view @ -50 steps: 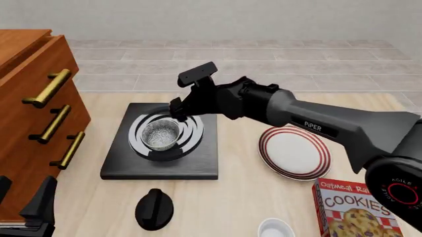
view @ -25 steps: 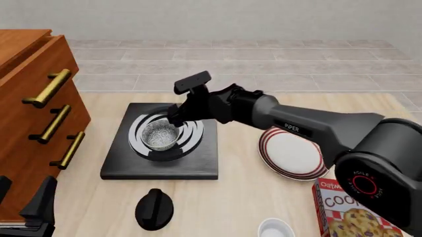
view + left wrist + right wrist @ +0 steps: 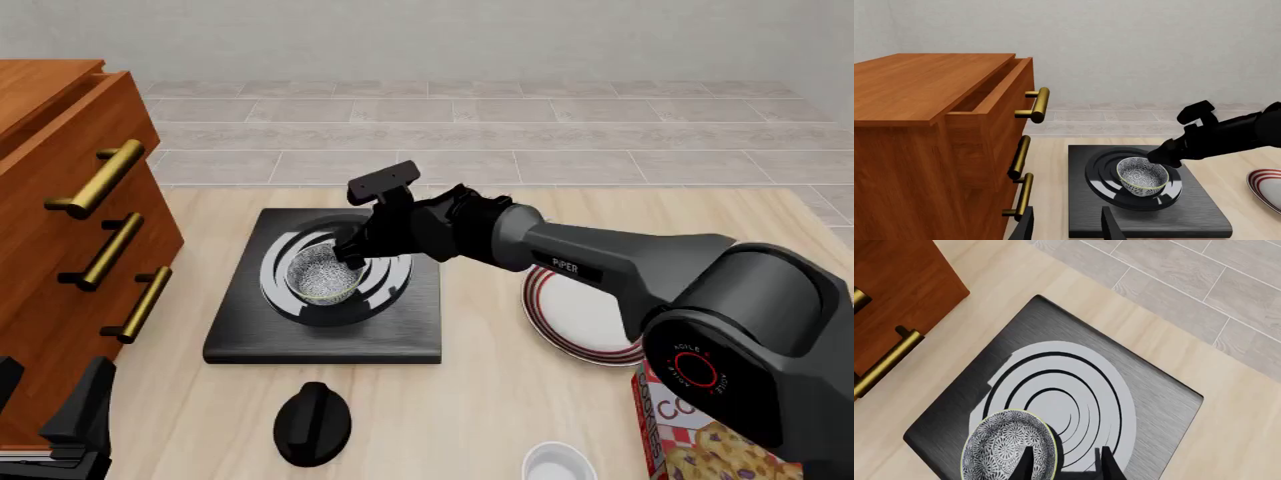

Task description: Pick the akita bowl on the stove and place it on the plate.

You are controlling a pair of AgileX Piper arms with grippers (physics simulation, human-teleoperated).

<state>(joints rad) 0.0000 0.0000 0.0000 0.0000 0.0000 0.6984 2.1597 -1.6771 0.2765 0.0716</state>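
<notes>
The akita bowl (image 3: 324, 272), speckled grey-white inside, stands on the burner rings of the black stove (image 3: 400, 335). My right gripper (image 3: 352, 254) is open at the bowl's right rim. In the right wrist view one finger lies over the bowl (image 3: 1004, 447) and the other outside it, with the rim between them (image 3: 1064, 465). The red-striped plate (image 3: 594, 320) sits right of the stove, partly hidden by the right arm. My left gripper (image 3: 1067, 230) is open and holds nothing, low at the front left, well short of the stove (image 3: 1201, 212) and bowl (image 3: 1142, 175).
A wooden drawer cabinet (image 3: 74, 230) with brass handles stands along the left, its top drawer ajar. A black round knob (image 3: 311, 425) lies in front of the stove. A small white bowl (image 3: 554, 465) and a cookie box (image 3: 727, 450) are at the front right.
The right gripper has dropped and shifted left, from above the back of the stove down to the bowl's right rim. The bowl and the left arm have not moved.
</notes>
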